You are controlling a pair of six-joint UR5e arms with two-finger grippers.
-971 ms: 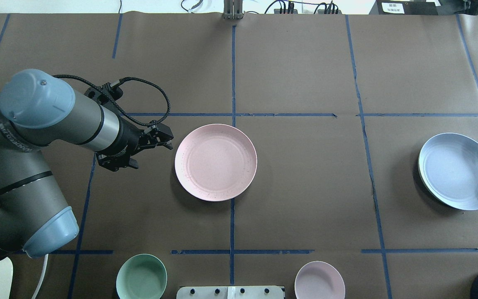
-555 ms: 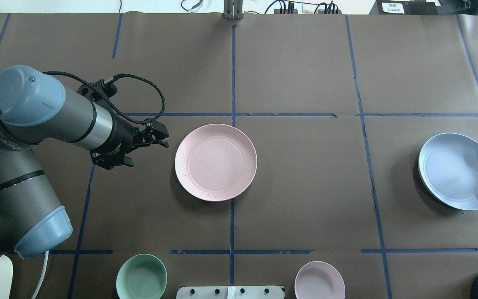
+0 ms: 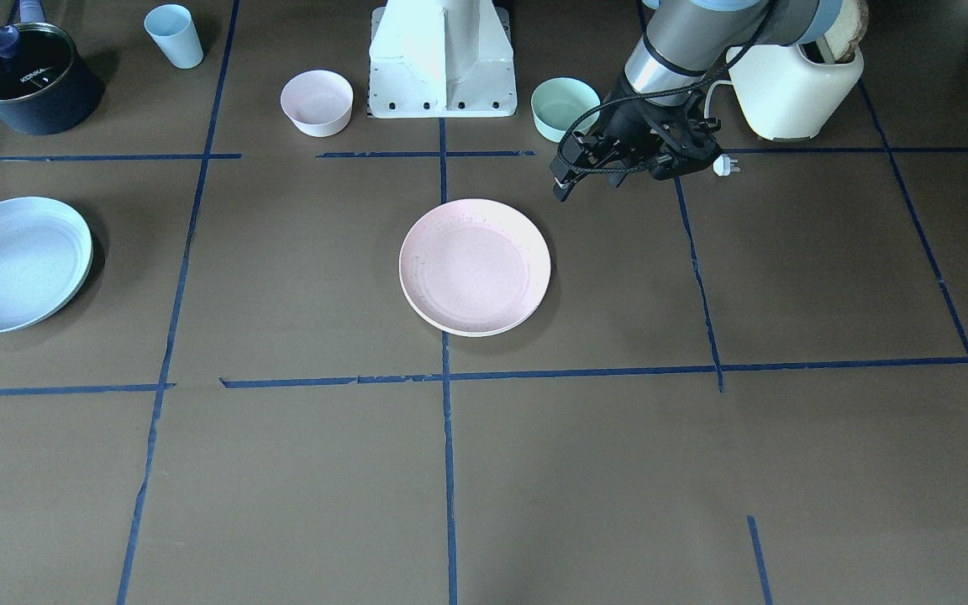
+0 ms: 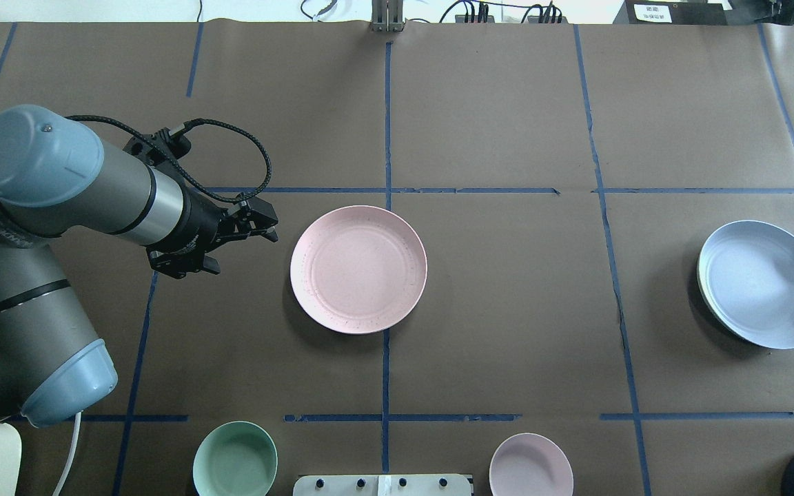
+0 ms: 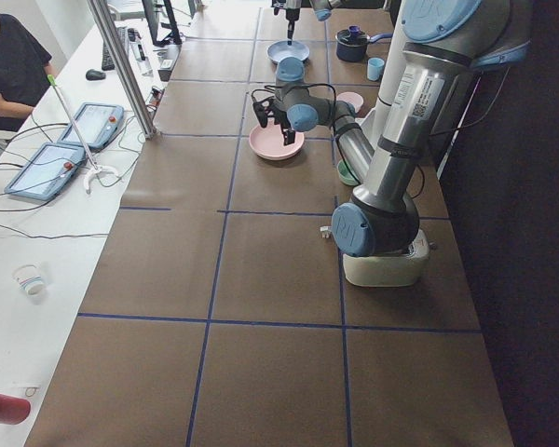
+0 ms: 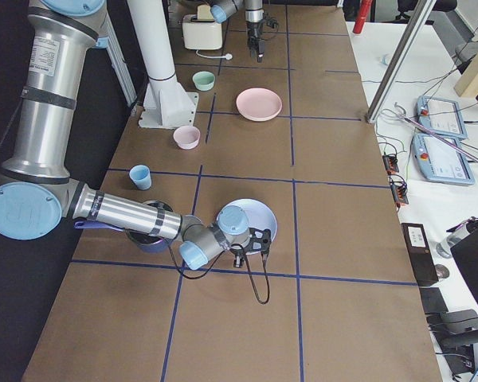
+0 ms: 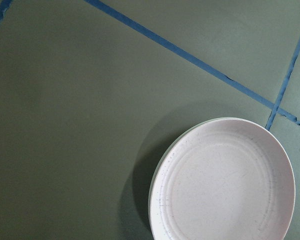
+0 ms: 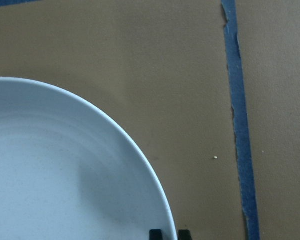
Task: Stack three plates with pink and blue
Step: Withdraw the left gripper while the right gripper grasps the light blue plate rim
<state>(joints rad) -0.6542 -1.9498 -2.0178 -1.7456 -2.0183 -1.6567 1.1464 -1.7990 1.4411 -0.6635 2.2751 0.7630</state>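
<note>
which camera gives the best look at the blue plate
Overhead exterior: the blue plate shows almost whole. Front-facing clips its edge, right wrist shows one part, exterior right has the right arm across it, exterior left shows it tiny.

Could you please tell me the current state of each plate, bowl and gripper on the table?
Pastel pink round plate: lying flat, alone, untouched.
Light blue round plate: stacked on the pale cream round plate.
Pale cream round plate: only a sliver showing.
Left gripper: open, empty.
Right gripper: jaws closing on the blue rim.
Small mint-green bowl: upright, empty.
Small pink bowl: upright, empty.
</note>
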